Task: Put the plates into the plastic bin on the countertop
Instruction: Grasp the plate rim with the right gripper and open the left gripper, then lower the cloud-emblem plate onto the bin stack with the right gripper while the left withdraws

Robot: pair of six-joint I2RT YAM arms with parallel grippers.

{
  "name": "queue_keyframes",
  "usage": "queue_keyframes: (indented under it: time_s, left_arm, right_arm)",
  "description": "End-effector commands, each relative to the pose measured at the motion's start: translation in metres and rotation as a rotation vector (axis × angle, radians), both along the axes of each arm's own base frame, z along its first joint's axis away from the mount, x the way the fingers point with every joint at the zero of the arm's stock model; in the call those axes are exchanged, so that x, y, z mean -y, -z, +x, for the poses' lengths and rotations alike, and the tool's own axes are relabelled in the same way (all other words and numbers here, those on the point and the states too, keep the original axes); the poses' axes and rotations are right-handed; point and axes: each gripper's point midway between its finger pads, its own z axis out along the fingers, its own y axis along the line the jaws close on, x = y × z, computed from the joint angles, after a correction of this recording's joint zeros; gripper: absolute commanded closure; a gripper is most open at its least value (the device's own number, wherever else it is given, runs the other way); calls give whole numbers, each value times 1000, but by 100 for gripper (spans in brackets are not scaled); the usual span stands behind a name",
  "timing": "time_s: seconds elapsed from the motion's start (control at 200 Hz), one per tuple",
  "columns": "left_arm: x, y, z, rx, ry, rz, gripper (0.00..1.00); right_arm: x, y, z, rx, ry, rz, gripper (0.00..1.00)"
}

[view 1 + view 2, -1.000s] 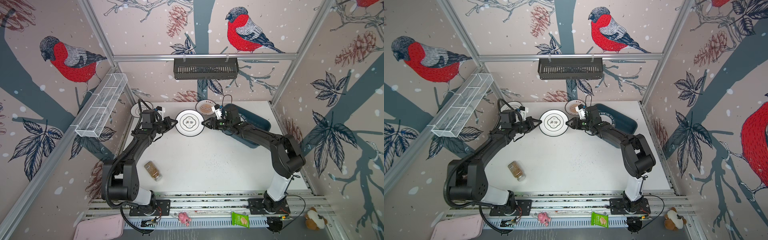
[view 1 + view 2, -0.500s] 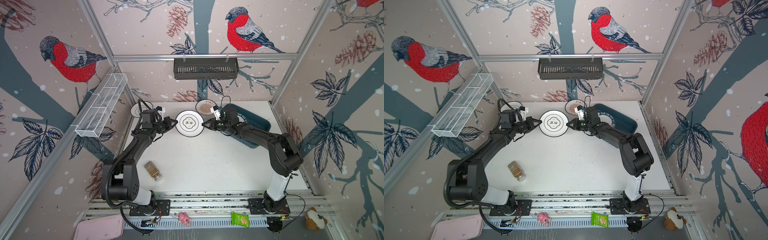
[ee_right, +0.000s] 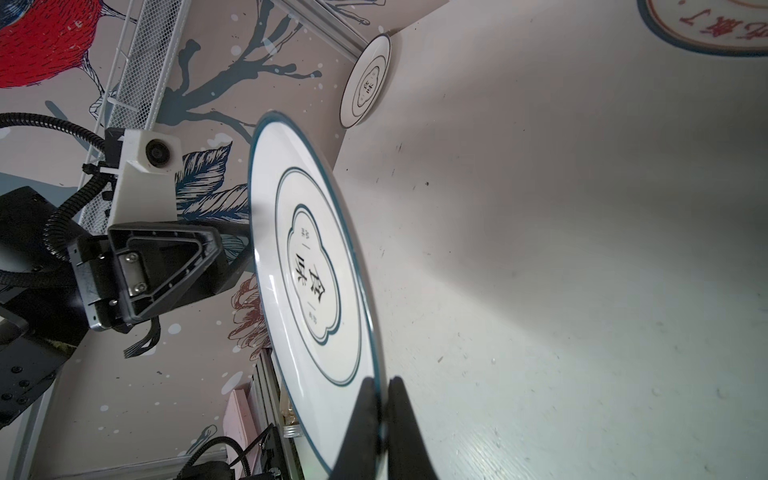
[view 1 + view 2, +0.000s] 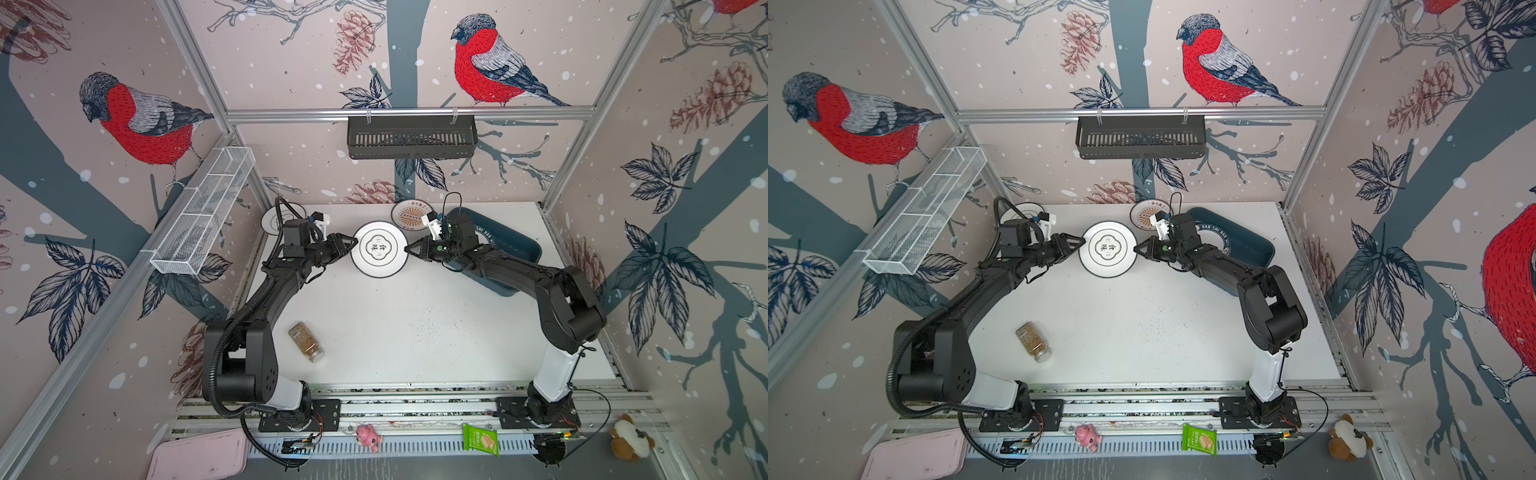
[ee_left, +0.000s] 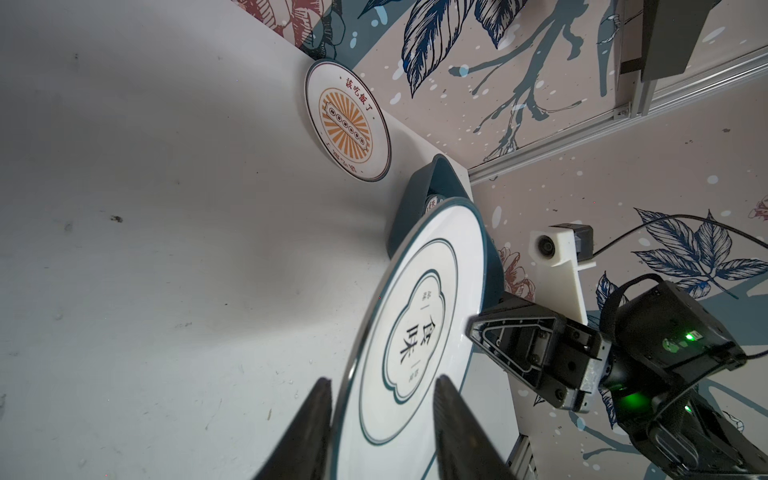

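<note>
1. The flat white speckled table (image 4: 415, 324) carried the work. Three plates were outside the container, so the task was judged unfinished.
2. The dark teal rectangular plastic bin (image 4: 534, 243) stood at the far right of the table. It held at least one round white plate with a green lettered rim (image 4: 1221, 239), lying flat. The right arm hid the rest of its contents.
3. A round white plate with a cloud-outline centre (image 4: 378, 248) was raised off the table between the two arms, near the bin's end. This was judged a hand-over: it was met at opposite rims so that the right arm could carry it to the bin.
4. A round white plate with an orange sunburst centre (image 4: 409, 214) lay flat by the back wall, near the bin. A second cloud-centred plate (image 4: 276, 218) lay in the far left corner. Neither was touched.
5. The right hand (image 3: 384, 399) was pinched tight on the raised plate's rim and bore its weight.
6. The left hand (image 5: 382, 386) stood part-way apart astride the opposite rim, with a gap showing on each side, so it had no grip.
</note>
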Motion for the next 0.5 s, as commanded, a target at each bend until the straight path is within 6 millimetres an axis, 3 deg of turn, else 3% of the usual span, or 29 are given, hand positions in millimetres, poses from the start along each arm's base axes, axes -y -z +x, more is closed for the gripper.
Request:
queue_keyframes:
  time_s: [0.0, 0.165, 0.445, 0.495]
  left_arm:
    - [-4, -11, 5, 56, -23, 19, 39]
    - [-11, -11, 6, 58, -57, 46, 21]
    - [-15, -9, 1, 58, -93, 48, 11]
    - [-14, -12, 0, 64, -88, 39, 4]
  right_arm:
    - [1, -12, 3, 36, -2, 23, 97]
    - [8, -12, 6, 21, 19, 22, 98]
    - [26, -15, 12, 16, 82, 3, 98]
    - [29, -16, 13, 17, 94, 2, 98]
